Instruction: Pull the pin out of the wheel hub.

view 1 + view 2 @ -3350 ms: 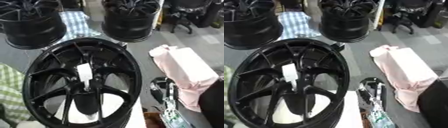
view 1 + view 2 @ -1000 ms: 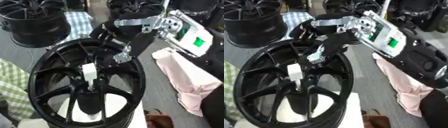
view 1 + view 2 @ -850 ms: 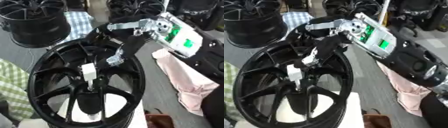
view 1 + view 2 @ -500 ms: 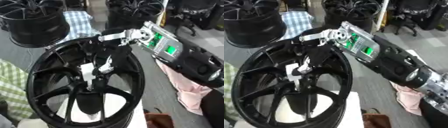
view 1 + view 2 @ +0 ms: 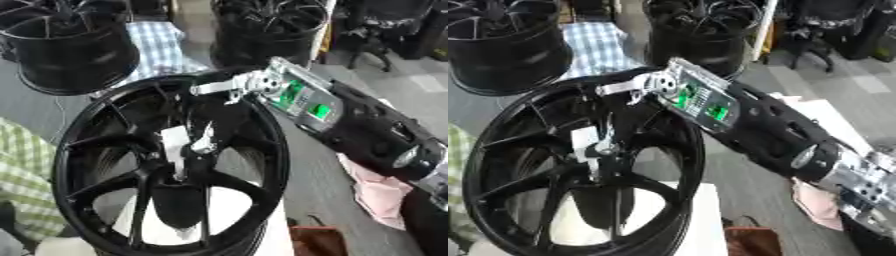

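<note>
A big black wheel hub (image 5: 166, 170) with thin spokes fills the near left of both views. It looks smooth and a bit shiny. In its middle stands a white pin (image 5: 175, 145), a flat, pale, long block that sticks up from the dark centre.

The robot's right hand (image 5: 210, 125) comes in from the right, over the far rim of the hub. Its dark fingers reach down right beside the pin but do not touch it yet, with a silver tip just off the pin's right side. The fingers are open, not closed around the pin, just next to it.

The arm (image 5: 754, 125) behind the hand is black, with silver metal parts and a plate with green patches. The right eye view shows more of it, down to a round silver joint near the right edge. The left eye view shows more of a pink cloth (image 5: 381, 192) lying on the right.

Two more black wheels (image 5: 66, 45) stand far behind, with a blue checked cloth (image 5: 162, 45) between them. No writing can be read.
</note>
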